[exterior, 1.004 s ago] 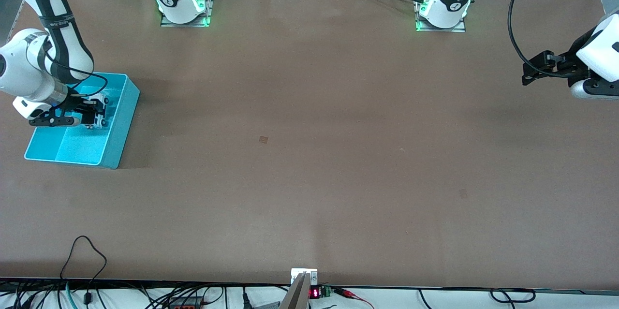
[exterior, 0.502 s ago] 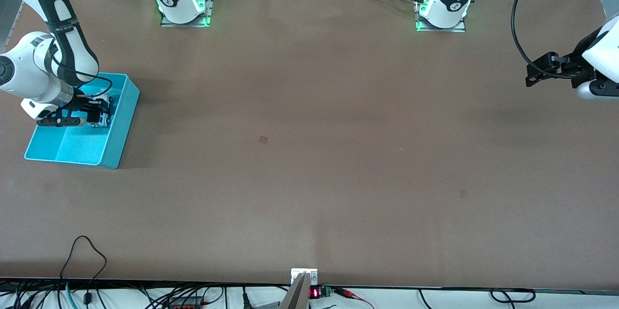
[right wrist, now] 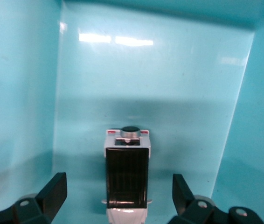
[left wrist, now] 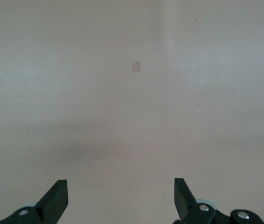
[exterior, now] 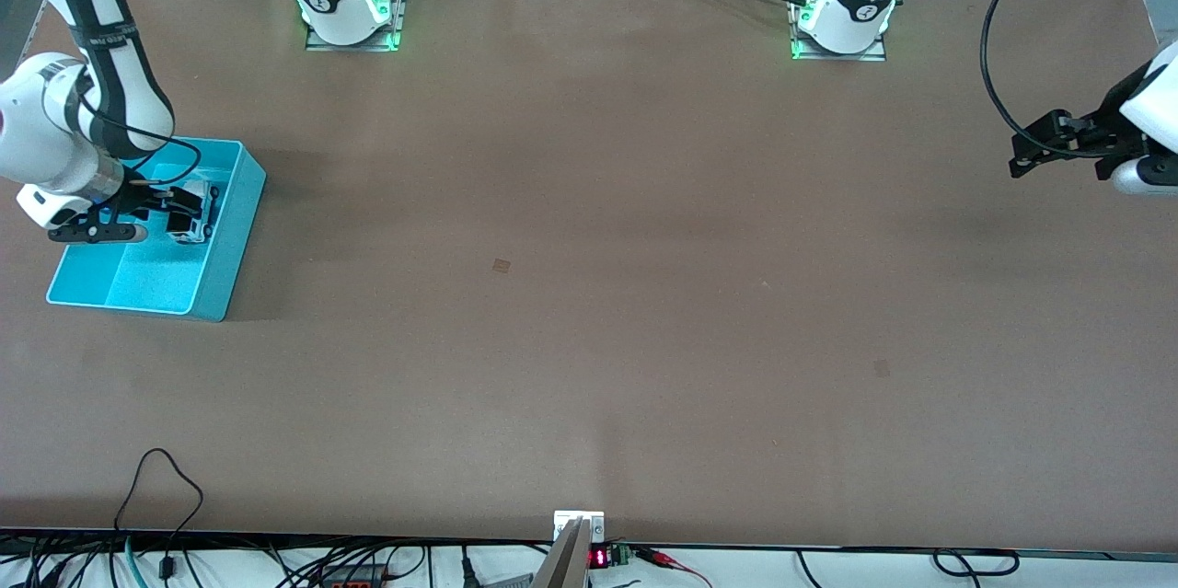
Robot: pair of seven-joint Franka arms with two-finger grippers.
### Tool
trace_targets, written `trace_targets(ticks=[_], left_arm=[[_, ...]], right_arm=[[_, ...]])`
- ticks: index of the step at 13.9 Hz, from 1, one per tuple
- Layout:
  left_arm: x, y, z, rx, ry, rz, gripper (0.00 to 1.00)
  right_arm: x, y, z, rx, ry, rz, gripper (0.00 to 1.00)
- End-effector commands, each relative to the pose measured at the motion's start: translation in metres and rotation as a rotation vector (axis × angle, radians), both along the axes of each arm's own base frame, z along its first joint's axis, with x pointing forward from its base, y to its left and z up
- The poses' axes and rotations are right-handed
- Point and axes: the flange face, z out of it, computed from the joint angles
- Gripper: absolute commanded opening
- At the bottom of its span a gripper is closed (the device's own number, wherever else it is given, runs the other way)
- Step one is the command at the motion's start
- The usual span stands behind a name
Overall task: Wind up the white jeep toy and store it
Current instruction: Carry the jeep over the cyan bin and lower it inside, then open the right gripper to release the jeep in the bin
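The white jeep toy (exterior: 195, 214) (right wrist: 126, 175), boxy with a black roof, rests on the floor of the cyan bin (exterior: 226, 238) at the right arm's end of the table. My right gripper (exterior: 175, 209) (right wrist: 120, 193) hovers just over it inside the bin, open, its fingers apart on either side of the jeep without touching it. My left gripper (exterior: 1035, 151) (left wrist: 121, 196) hangs open over bare table at the left arm's end, holding nothing.
The cyan bin's walls (right wrist: 22, 93) stand close around the right gripper. No divider splits the bin. Cables (exterior: 166, 487) lie along the table's front edge.
The right gripper has opened and let go of the jeep, which now sits in the bin. The right arm has shifted slightly. The left arm has drifted toward its end of the table.
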Motion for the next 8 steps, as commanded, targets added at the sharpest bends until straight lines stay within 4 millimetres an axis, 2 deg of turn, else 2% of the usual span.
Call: trace_targets(ticks=[1,3,5,6,8], left_arm=[[-0.019,-0.009,0.007,0.017,-0.023,-0.040,1.00],[-0.019,-0.010,0.003,0.019,-0.016,-0.039,1.00],[-0.019,-0.010,0.001,0.022,-0.010,-0.037,1.00],[-0.018,-0.010,0.000,0.022,-0.005,-0.037,1.00],[-0.018,-0.012,0.000,0.022,-0.007,-0.042,1.00]], right_arm=[[0.018,0.026,0.056,0.022,-0.006,0.054,1.00],[0.035,0.049,0.093,0.036,0.013,0.090,1.00],[0.048,0.059,0.129,0.045,0.010,0.100,1.00],[0.050,0.064,0.142,0.053,0.011,0.085,1.00],[0.063,0.087,0.164,0.044,-0.024,0.100,1.00]])
